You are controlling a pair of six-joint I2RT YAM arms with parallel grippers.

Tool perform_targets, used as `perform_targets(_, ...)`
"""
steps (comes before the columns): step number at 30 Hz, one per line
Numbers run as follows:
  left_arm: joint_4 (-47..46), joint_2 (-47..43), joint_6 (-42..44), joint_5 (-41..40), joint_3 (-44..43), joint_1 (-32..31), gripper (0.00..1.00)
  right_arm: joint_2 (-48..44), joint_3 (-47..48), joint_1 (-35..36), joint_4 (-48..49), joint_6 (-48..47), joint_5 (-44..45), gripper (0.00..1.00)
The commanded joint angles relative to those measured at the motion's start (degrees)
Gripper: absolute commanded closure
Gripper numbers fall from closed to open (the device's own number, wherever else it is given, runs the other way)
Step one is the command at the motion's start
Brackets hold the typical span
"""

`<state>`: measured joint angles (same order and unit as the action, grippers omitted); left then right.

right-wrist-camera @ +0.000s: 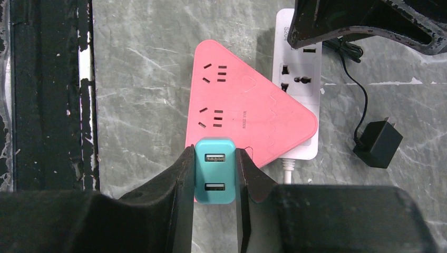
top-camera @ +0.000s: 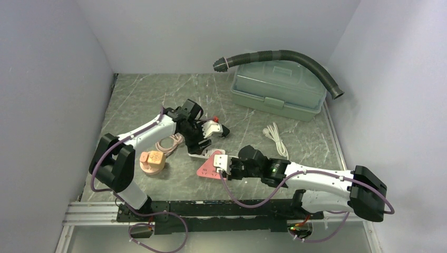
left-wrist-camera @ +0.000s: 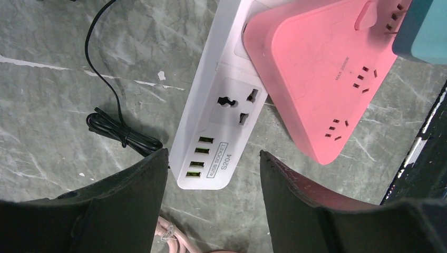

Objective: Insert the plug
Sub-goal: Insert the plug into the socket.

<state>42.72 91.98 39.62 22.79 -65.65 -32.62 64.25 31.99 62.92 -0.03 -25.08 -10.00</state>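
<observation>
Grips a teal two-port USB charger plug (right-wrist-camera: 214, 171) between the fingers of the right pincer (right-wrist-camera: 215, 154), USB ports facing the wrist camera. Holds it over one corner of a pink triangular plastic socket block (right-wrist-camera: 248, 105); cannot tell whether the prongs touch the block. Spreads the left pincer (left-wrist-camera: 213, 156) wide and empty above the end of a white rectangular power strip (left-wrist-camera: 211, 132). Reads "4USB SOCKET" and "S204" on that end, beside four yellow-green USB slots, with one universal socket just past them. Shows small print starting "MAX" on the pink block's face, the rest too fine to be sure of, among several groups of socket holes. Rests the pink block partly on top of the white strip, both on the grey marbled table (right-wrist-camera: 142, 52). Places a small black wall adapter (right-wrist-camera: 378, 143) with its thin black cable (left-wrist-camera: 121, 132) on the table near the strip.
</observation>
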Motion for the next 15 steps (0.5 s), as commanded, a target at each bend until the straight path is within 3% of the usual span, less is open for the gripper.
perform_targets(1, -0.5, 0.3, -0.9, 1.6, -0.4, -0.4, 0.32, -1.1, -0.4, -0.2, 0.6, -0.6, -0.3, 1.0)
perform_targets(15, -1.6, 0.4, -1.2, 0.8, 1.1, -0.4, 0.32, -2.7, -1.2, -0.2, -0.6, 0.4, 0.0, 1.0)
